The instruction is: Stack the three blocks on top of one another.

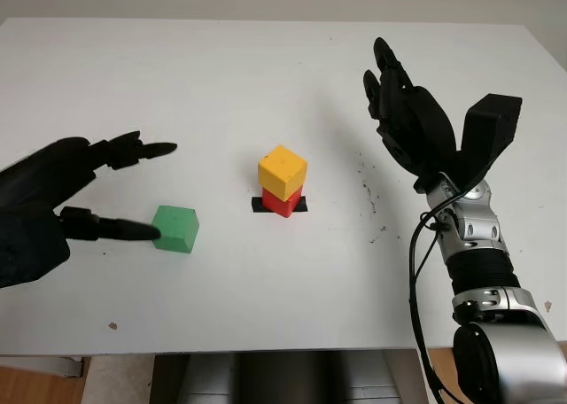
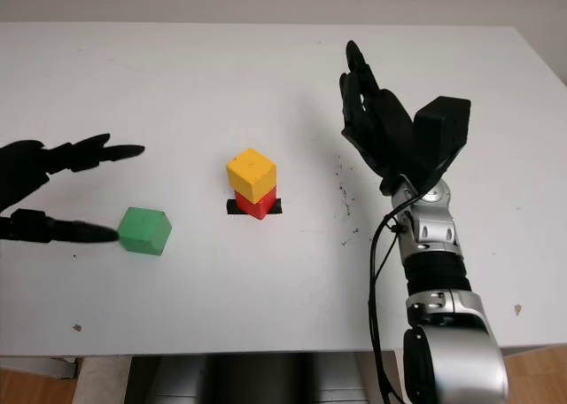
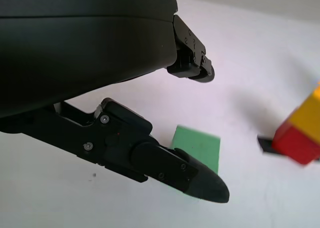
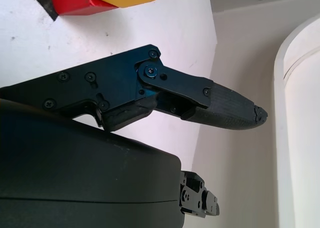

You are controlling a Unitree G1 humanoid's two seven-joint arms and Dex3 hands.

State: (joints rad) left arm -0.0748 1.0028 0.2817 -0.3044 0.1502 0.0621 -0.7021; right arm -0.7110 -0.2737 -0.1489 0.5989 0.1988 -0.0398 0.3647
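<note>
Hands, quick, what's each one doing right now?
Left hand: open, holding nothing, beside the green block.
Right hand: open, holding nothing, raised right of the yellow block.

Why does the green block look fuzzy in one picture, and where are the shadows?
In the left wrist view the green block has smeared edges, blurred behind the left hand's fingers. In the left eye view it looks crisp, and the yellow block and red block cast only faint shadows.

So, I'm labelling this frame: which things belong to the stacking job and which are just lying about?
Job:
green block, loose
yellow block on red block
left hand, open at the green block

Lying about:
black tape
right hand, open, raised
table
</note>
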